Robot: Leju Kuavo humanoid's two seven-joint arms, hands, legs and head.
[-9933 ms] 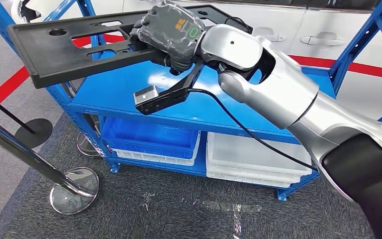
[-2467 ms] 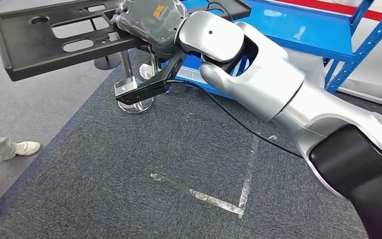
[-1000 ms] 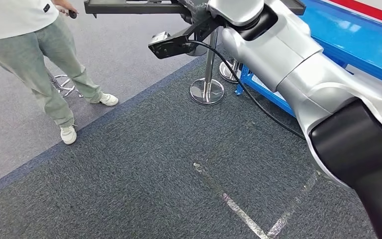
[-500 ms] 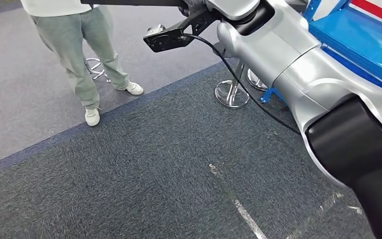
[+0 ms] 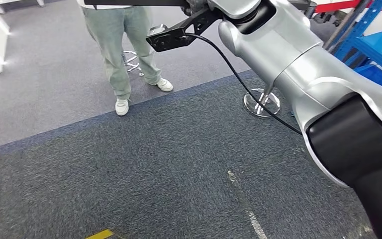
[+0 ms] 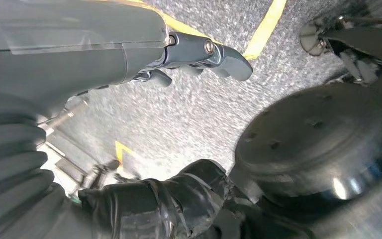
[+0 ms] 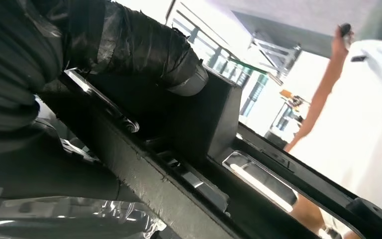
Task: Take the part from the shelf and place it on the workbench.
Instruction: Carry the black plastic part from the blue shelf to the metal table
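From the head view, the silver right arm (image 5: 298, 64) reaches up and forward to the top edge, where the right hand (image 5: 199, 5) meets the long black part (image 5: 134, 2), seen as a thin dark strip held in the air above the floor. A black wrist camera (image 5: 165, 37) hangs under the arm with a cable (image 5: 238, 79) trailing back. A person (image 5: 124, 50) in pale green trousers and white shoes stands on the lighter grey floor just beyond the part, and a chrome post base (image 5: 262, 103) sits on the dark carpet (image 5: 154, 174) beside a blue shelf (image 5: 378, 47). In the left wrist view, the left hand (image 6: 129, 55) hangs over speckled carpet marked with a yellow line (image 6: 266, 27); its fingers (image 6: 224, 52) are stretched out and apart with nothing in them. In the right wrist view, the thumb (image 7: 144, 47) presses on a raised block of the black part (image 7: 199, 164), which the hand grips, and the person's lowered arm (image 7: 323, 94) shows beyond.
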